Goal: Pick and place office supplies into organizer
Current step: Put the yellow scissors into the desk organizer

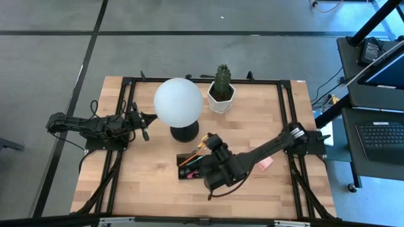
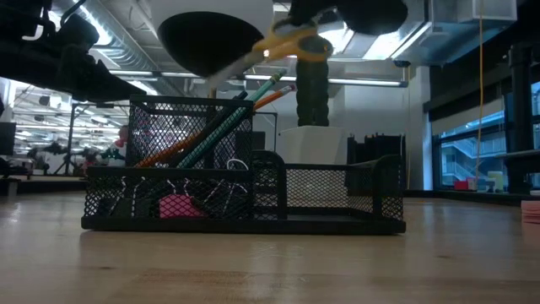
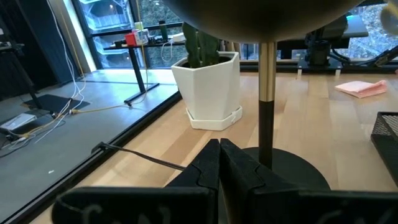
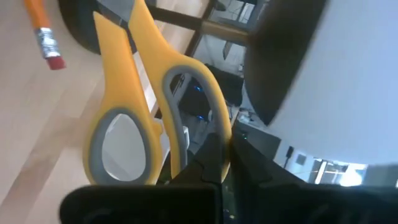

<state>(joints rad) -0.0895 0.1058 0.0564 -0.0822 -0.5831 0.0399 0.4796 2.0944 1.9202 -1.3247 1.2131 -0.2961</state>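
Right wrist view puts the right gripper (image 4: 219, 163) fingers pinched on the yellow-handled scissors (image 4: 143, 99) by one handle loop, so the blades hang down toward the organizer (image 1: 190, 168), which sits on the worktop (image 1: 145, 183) in front of the globe lamp (image 1: 178, 101). Pencils (image 2: 221, 127) already lean in its tall compartment, so the scissors likely belong there. Left gripper (image 1: 145, 129), fingers closed and empty, waits beside the lamp.

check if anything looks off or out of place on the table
One pink pad lies alone on the wood, right of the organizer instead of in it. The scissors are up in the air, gripped by the right pincer over the organizer. Nothing looks spilled or broken.
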